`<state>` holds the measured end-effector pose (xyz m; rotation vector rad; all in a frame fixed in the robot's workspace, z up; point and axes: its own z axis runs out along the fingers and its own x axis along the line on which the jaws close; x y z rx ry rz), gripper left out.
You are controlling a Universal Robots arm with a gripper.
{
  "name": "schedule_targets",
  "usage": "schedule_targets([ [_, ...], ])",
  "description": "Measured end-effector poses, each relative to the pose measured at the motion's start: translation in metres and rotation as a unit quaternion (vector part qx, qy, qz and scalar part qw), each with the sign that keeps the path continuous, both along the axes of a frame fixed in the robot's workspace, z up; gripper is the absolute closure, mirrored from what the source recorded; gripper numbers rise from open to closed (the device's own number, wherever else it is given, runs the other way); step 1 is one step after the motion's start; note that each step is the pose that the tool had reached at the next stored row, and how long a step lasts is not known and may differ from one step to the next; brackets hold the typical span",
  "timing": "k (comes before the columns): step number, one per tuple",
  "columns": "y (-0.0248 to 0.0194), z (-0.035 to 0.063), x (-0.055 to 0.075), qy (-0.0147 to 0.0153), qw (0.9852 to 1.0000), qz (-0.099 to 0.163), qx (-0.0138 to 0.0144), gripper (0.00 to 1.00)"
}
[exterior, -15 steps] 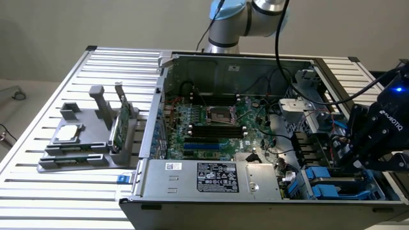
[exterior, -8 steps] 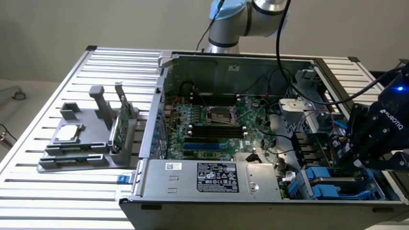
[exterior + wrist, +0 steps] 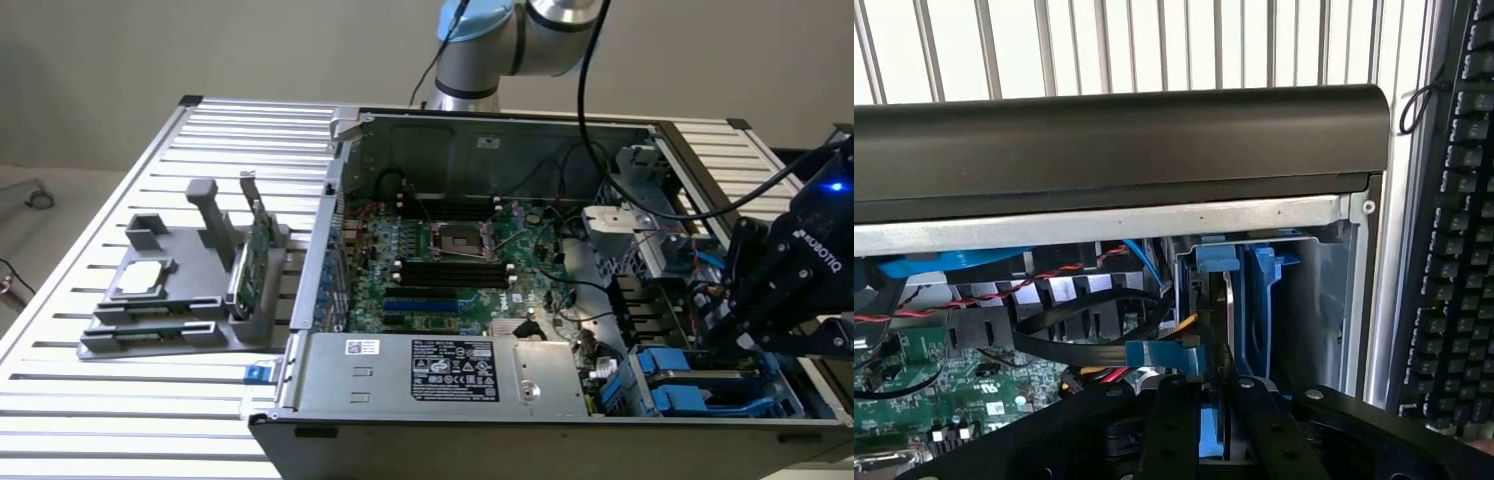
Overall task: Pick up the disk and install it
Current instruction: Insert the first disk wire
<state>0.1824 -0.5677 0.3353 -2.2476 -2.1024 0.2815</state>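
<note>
My gripper (image 3: 731, 335) reaches down into the drive bay corner of the open computer case (image 3: 334, 200), at the exterior view's right. In the wrist view the black fingers (image 3: 1176, 420) of my gripper (image 3: 1216, 405) are shut on the disk (image 3: 1212, 435). The disk is seen edge-on, with a blue rail between the pads and a thin silver edge running ahead. It stands upright among the blue bay brackets (image 3: 1264, 285) just inside the case's side wall. In the exterior view the gripper body hides the disk.
More blue drive brackets (image 3: 674, 385) sit below the gripper. The motherboard (image 3: 441, 260), loose cables (image 3: 1004, 295) and power supply (image 3: 441, 365) take up the case. A grey stand (image 3: 174, 300) at the exterior view's left holds a small silver processor (image 3: 140, 280) and a green card (image 3: 247, 262). A keyboard (image 3: 1454, 250) lies beside the case.
</note>
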Motion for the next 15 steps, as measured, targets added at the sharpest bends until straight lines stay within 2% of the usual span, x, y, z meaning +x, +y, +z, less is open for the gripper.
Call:
schedule_targets([
  [5,0.0013,-0.0002,0.0033,0.0046,1.0,0.0,0.0,0.84],
  [15,0.0015,-0.0011,0.0055,0.0082,1.0,0.0,0.0001,0.84],
])
